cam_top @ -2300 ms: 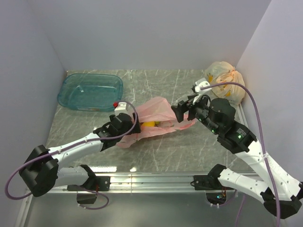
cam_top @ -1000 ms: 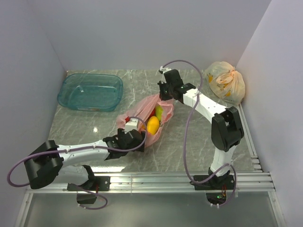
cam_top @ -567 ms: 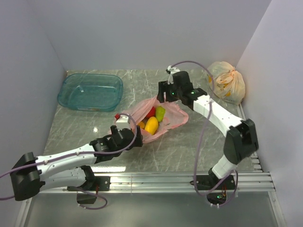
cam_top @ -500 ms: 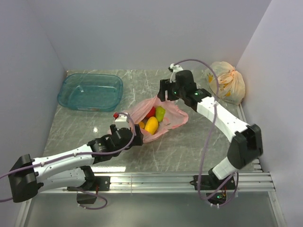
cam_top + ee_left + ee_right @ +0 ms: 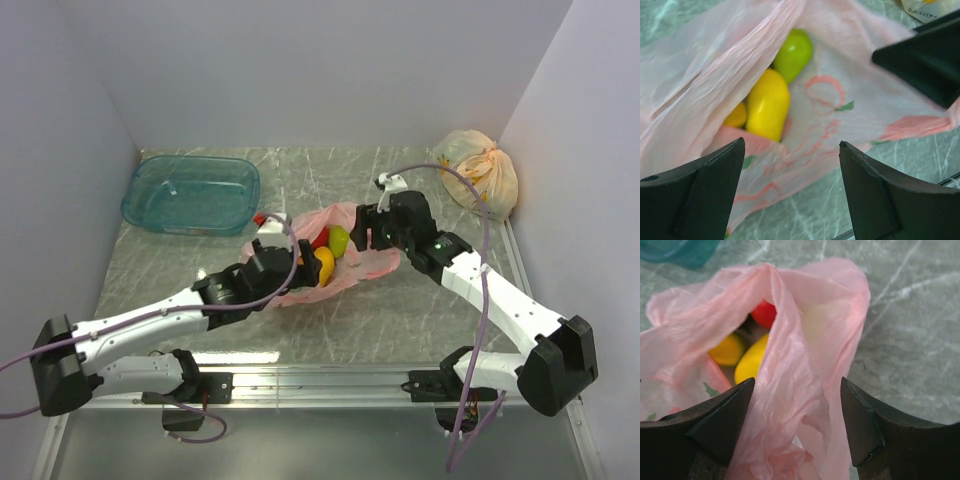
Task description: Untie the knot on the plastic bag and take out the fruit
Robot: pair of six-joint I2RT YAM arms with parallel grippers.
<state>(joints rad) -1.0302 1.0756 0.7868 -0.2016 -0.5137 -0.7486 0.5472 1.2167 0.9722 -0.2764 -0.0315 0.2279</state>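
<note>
The pink plastic bag (image 5: 352,262) lies in the middle of the table with its mouth open. In the top view it holds a red apple (image 5: 320,237), a green fruit (image 5: 339,240) and a yellow fruit (image 5: 322,265). My left gripper (image 5: 285,262) is open at the bag's left edge. Its wrist view (image 5: 791,142) looks into the bag (image 5: 840,100) at the green fruit (image 5: 793,54), the yellow oblong one (image 5: 768,105) and an orange-yellow one (image 5: 736,115). My right gripper (image 5: 375,230) is open at the bag's right side. In its wrist view (image 5: 797,381) a fold of the bag (image 5: 805,340) stands between the fingers, unclamped, and the apple (image 5: 765,314) shows.
A teal plastic tub (image 5: 190,192) stands at the back left. A pale yellow knotted bag (image 5: 478,182) sits in the back right corner. Walls close in the left, back and right sides. A metal rail runs along the near edge.
My right gripper has drawn back from the bag's far rim to its right side. My left gripper has moved up to the bag's left edge. The bag mouth has stayed open.
</note>
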